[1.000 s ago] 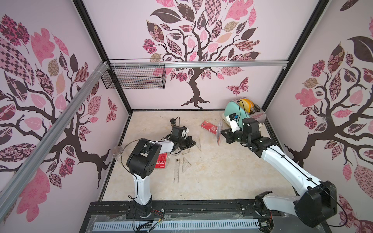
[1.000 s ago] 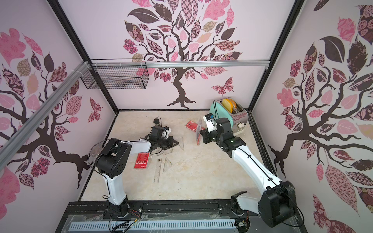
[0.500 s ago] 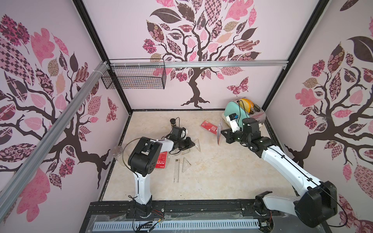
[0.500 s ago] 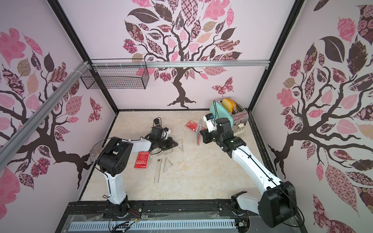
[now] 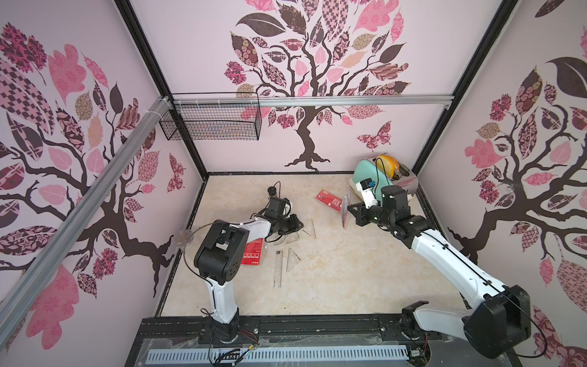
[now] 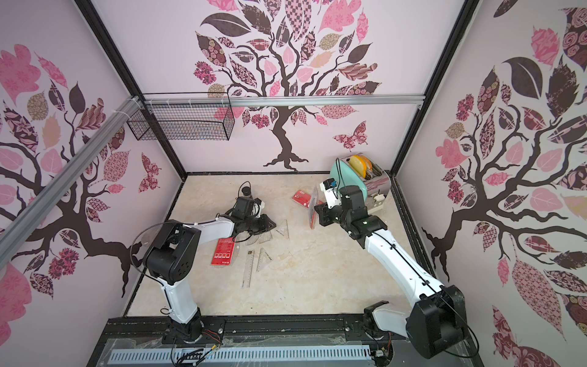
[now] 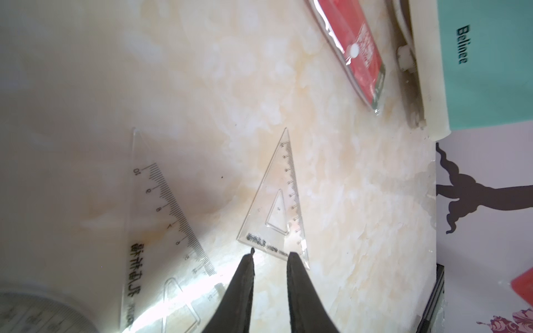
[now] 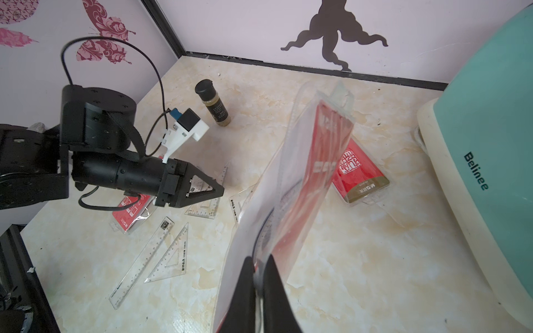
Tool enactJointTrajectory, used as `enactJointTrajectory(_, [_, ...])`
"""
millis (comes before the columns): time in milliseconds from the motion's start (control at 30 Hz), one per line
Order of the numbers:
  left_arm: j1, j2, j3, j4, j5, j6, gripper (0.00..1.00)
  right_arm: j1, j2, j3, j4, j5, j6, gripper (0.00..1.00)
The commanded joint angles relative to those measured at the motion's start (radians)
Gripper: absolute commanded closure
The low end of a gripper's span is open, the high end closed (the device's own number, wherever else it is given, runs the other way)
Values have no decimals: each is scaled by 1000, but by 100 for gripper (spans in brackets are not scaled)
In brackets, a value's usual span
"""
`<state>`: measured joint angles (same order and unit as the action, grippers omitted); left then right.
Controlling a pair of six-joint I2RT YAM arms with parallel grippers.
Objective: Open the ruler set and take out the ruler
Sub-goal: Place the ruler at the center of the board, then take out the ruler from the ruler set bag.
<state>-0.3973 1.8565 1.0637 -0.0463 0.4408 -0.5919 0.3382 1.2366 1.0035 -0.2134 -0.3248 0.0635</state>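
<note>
The ruler set (image 8: pixel 302 178) is a clear pouch with a red card inside, held upright above the table in both top views (image 5: pixel 345 208) (image 6: pixel 313 208). My right gripper (image 8: pixel 258 265) is shut on the middle of its right-hand edge. My left gripper (image 7: pixel 271 253) hangs low over the table, its jaws a little apart with nothing between them. Just beyond its tips lies a small clear triangle ruler (image 7: pixel 277 201), flat on the table. A straight clear ruler (image 5: pixel 278 268) (image 8: pixel 144 256) lies on the table nearer the front, with another triangle (image 5: pixel 292 259) beside it.
A larger triangle (image 7: pixel 161 207) and a protractor (image 7: pixel 28 311) lie beside the left gripper. Red packets lie by the left arm (image 5: pixel 252 252) and at the back (image 5: pixel 328 199). A small bottle (image 8: pixel 213 106) stands at the back, a mint toaster (image 5: pixel 371 178) in the back right corner.
The left gripper's jaws have parted from shut to a small gap. The right gripper still holds the pouch in the same place.
</note>
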Motion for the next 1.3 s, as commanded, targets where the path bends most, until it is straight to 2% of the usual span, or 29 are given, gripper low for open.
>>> enactJointTrajectory(0, [-2, -64, 4, -3, -28, 23, 75, -5, -15, 5, 11, -41, -5, 100])
enactJointTrajectory(133, [-43, -142, 7, 17, -51, 14, 78, -5, -2, -2, 36, -90, -1, 100])
enactJointTrajectory(333, [-173, -291, 43, 13, -163, 30, 85, -5, 35, -6, 67, -134, 11, 100])
enactJointTrajectory(500, [-265, -346, 103, -9, -240, 58, 89, -5, 56, -8, 88, -165, 22, 100])
enactJointTrajectory(800, [-369, -262, 242, -78, -312, 123, 96, -4, 57, -11, 98, -181, 28, 100])
enactJointTrajectory(1267, [-392, -193, 276, -144, -411, 163, 98, -4, 31, -4, 94, -186, 21, 100])
